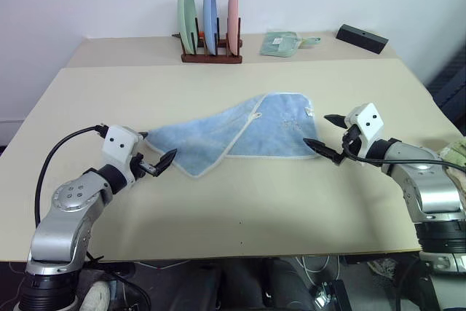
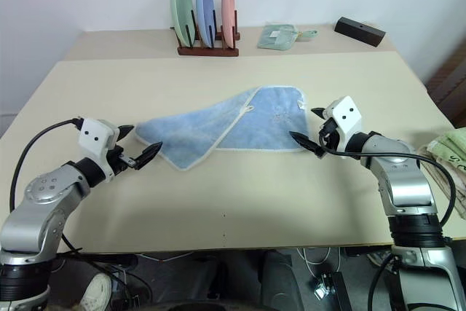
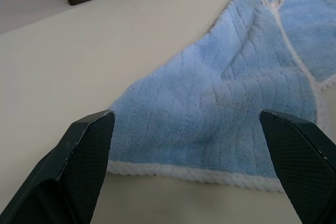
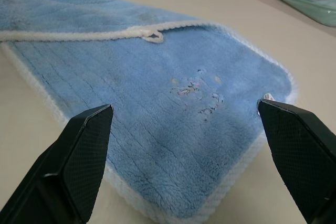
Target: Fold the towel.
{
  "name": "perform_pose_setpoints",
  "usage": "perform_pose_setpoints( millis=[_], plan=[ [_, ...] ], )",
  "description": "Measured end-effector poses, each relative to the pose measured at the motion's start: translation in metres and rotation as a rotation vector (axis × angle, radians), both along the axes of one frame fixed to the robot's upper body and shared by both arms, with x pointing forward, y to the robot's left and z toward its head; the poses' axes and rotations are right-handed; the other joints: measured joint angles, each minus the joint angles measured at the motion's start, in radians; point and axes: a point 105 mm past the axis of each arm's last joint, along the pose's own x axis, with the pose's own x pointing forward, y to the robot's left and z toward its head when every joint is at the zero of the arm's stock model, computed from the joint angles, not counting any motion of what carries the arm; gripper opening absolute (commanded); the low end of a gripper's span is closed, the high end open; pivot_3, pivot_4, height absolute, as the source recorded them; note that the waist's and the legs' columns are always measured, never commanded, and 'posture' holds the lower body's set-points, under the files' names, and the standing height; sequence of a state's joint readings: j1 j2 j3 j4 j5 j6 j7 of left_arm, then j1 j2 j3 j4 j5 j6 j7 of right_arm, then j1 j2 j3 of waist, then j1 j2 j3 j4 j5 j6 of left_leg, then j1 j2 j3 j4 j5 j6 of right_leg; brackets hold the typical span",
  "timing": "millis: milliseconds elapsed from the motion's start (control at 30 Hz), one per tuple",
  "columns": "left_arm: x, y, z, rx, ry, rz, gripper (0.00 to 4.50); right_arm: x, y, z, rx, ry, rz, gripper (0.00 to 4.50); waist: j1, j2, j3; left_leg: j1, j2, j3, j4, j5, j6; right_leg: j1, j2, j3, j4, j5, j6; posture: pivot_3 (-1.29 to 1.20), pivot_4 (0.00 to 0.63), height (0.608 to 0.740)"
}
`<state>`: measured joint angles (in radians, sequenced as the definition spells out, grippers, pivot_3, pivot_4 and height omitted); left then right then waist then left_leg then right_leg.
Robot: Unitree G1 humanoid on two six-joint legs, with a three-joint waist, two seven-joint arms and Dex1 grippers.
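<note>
Both grippers hover low over the near half of the table (image 1: 240, 209), the left gripper (image 1: 154, 163) and the right gripper (image 1: 329, 136) each with fingers spread wide and holding nothing, one just off either end of the towel (image 1: 240, 135). Lying flat between them, the towel has one part folded over the other, so the cloth beneath is hidden. Farther back stand a plate rack (image 1: 211, 54), a mint-green dustpan (image 1: 280, 43) and a black box (image 1: 361, 38); a pale green stack (image 2: 451, 149) is cut off at the right edge.
</note>
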<state>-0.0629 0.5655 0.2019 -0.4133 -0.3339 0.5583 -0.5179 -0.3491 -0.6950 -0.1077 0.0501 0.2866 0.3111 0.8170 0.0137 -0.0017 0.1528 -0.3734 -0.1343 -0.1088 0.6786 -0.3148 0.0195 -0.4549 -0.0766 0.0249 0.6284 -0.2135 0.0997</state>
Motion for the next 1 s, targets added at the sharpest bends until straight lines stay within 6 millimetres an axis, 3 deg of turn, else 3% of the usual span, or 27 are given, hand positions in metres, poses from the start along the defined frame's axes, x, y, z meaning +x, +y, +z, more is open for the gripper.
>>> perform_pose_setpoints(
  millis=[533, 733, 833, 1000],
  plan=[
    [-0.001, -0.010, -0.004, -0.002, 0.011, -0.052, 4.48, 0.006, 0.013, -0.006, 0.022, -0.026, 0.009, 4.50, -0.001, 0.000, 0.000, 0.000, 0.000, 0.000, 0.000, 0.000, 0.000, 0.000, 0.000, 0.000, 0.000, 0.000, 0.000, 0.00, 0.150, 0.737],
    [-0.007, -0.034, -0.012, 0.001, 0.048, -0.187, 4.48, 0.006, 0.028, -0.010, 0.068, -0.004, 0.034, 4.50, 0.000, 0.000, 0.000, 0.000, 0.000, 0.000, 0.000, 0.000, 0.000, 0.000, 0.000, 0.000, 0.000, 0.000, 0.000, 0.00, 0.150, 0.737],
    [-0.015, -0.051, -0.014, 0.014, 0.081, -0.302, 4.48, 0.001, 0.044, -0.002, 0.098, -0.009, 0.080, 4.50, -0.001, 0.000, 0.000, 0.000, 0.000, 0.000, 0.000, 0.000, 0.000, 0.000, 0.000, 0.000, 0.000, 0.000, 0.000, 0.00, 0.150, 0.737],
    [-0.016, -0.054, -0.023, 0.228, 0.126, -0.424, 4.48, -0.006, 0.052, 0.002, 0.104, -0.031, 0.076, 4.50, 0.000, 0.000, 0.000, 0.000, 0.000, 0.000, 0.000, 0.000, 0.000, 0.000, 0.000, 0.000, 0.000, 0.000, 0.000, 0.00, 0.150, 0.737]
  ],
)
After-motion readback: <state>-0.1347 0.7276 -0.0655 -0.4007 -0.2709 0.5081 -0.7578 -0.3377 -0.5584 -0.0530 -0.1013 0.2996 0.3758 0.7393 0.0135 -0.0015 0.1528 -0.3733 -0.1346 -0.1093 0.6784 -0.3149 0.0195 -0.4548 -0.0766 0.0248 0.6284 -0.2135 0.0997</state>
